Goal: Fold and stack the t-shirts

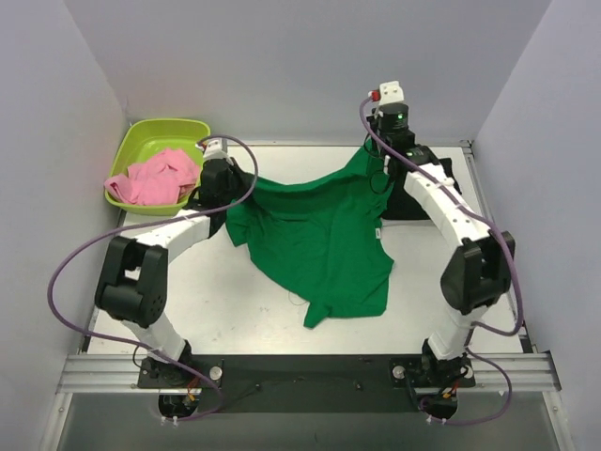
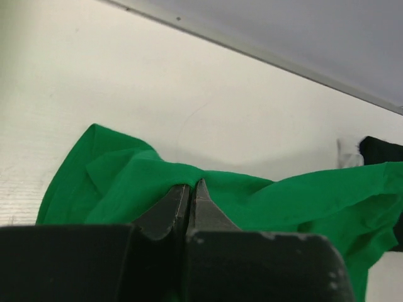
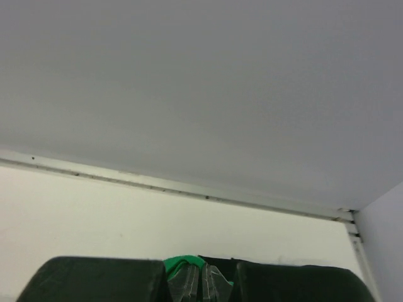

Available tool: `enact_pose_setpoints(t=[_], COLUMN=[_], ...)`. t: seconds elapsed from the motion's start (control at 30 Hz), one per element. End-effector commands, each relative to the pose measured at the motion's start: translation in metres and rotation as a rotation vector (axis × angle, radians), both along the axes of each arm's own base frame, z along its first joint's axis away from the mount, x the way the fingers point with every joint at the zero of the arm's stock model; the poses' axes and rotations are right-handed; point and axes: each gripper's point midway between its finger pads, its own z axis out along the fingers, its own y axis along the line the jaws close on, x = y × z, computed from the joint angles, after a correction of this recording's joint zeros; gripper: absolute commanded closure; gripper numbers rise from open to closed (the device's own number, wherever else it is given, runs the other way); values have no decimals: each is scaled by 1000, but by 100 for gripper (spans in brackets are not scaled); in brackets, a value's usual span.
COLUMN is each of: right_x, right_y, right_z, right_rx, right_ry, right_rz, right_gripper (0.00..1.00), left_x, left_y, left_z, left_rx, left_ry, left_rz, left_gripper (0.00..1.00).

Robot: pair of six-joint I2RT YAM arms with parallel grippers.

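Across the middle of the white surface (image 1: 235,310), the bright green t-shirt (image 1: 319,244) hangs stretched between the two arms, its lower part trailing toward the near edge. At the far right the black t-shirt (image 1: 404,209) lies under the right arm, and the pink t-shirt (image 1: 155,178) sits crumpled in the lime-green tub (image 1: 141,136) at the far left corner. The left gripper (image 2: 191,185) pinches the green cloth's left end, and the right gripper (image 3: 201,277) is pressed together on its far right end.
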Motion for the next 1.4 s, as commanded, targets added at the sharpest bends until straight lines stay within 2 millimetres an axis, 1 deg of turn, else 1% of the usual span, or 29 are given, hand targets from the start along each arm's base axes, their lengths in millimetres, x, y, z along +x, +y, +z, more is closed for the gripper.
enact_pose_setpoints(t=[0.0, 0.07, 0.1, 0.13, 0.2, 0.27, 0.33, 0.4, 0.43, 0.47, 0.5, 0.53, 0.57, 0.6, 0.67, 0.73, 0.77, 0.8, 0.83, 0.87, 0.9, 0.93, 0.97, 1.0, 1.07, 1.1, 1.2, 1.27, 1.37], right_x=[25, 39, 44, 50, 59, 68, 74, 74, 74, 75, 75, 74, 71, 64, 52, 28, 15, -2, -16, -37, -51, -68, -86, -103, -132, -145, -176, -194, -216], right_y=[20, 24, 23, 24, 28, 28, 28, 27, 26, 24, 22, 22, 21, 20, 27, 32, 44, 42, 45, 52, 59, 63, 64, 80, 74, 84, 84, 77, 77], right_z=[1, 7, -17, -6, -21, -6, -12, -4, -1, 0, 1, 1, 2, -2, 6, 14, 14, 32, 17, 28, 19, -8, 2, -6, -25, -33, -63, -84, -91], right_rx=[118, 132, 104, 132, 134, 139, 115, 134, 134, 125, 121, 116, 113, 106, 93, 101, 78, 94, 81, 130, 138, 122, 158, 148, 94, 83, 76, 55, 91], right_ry=[-5, -24, 42, 16, 40, 9, 7, -32, -44, -54, -63, -62, -65, -53, -84, -112, -111, -137, -95, -100, -58, 0, -20, -2, 31, 48, 135, 171, 175], right_rz=[12, 0, -17, -41, -61, -85, -115, -123, -126, -144, -153, -163, -173, -175, -169, -153, -121, -119, -106, -91, -57, -33, -20, 31, 16, 48, 64, 61, 82], right_gripper=[100, 100, 100, 100, 100, 100, 100, 100, 100, 81, 61, 42, 14, 6, 2, 1, 0, 0, 0, 0, 0, 1, 1, 2, 3, 4, 7, 9, 12], left_x=[43, 60, 69, 76, 99, 116, 141, 157, 170, 174, 180, 187, 185, 183, 169, 146, 129, 111, 96, 71, 51, 31, 10, -10, -40, -59, -92, -102, -115], left_y=[13, 20, 22, 25, 29, 35, 37, 42, 40, 37, 37, 35, 36, 36, 35, 32, 32, 28, 22, 22, 24, 15, 17, 21, 25, 33, 54, 62, 74], left_z=[9, 13, -3, -5, -5, -1, 10, -4, 19, 17, 0, 16, 6, 16, 10, 45, 30, 59, 61, 32, 52, 44, 54, 25, 17, -14, -54, -66, -94], left_rx=[-82, -89, -76, -73, -79, -87, -102, -91, -102, -96, -85, -88, -80, -91, -100, -100, -59, -49, -13, 58, 70, 103, 106, 138, 123, 145, 116, 90, 50], left_ry=[-44, -52, -23, -18, -28, -35, -58, -16, -61, -32, 6, -15, 22, 6, 0, -50, -2, -32, -20, 80, 62, 86, 83, 145, 185, 252, 345, 370, 442], left_rz=[90, 107, 119, 133, 147, 160, 174, 177, 163, 143, 141, 138, 140, 138, 135, 142, 141, 137, 162, 169, 189, 195, 205, 221, 241, 252, 306, 337, 380], left_gripper=[100, 100, 100, 100, 100, 100, 100, 100, 100, 77, 38, 9, 9, 9, 9, 8, 8, 8, 8, 8, 8, 8, 8, 8, 7, 7, 9, 12, 21])
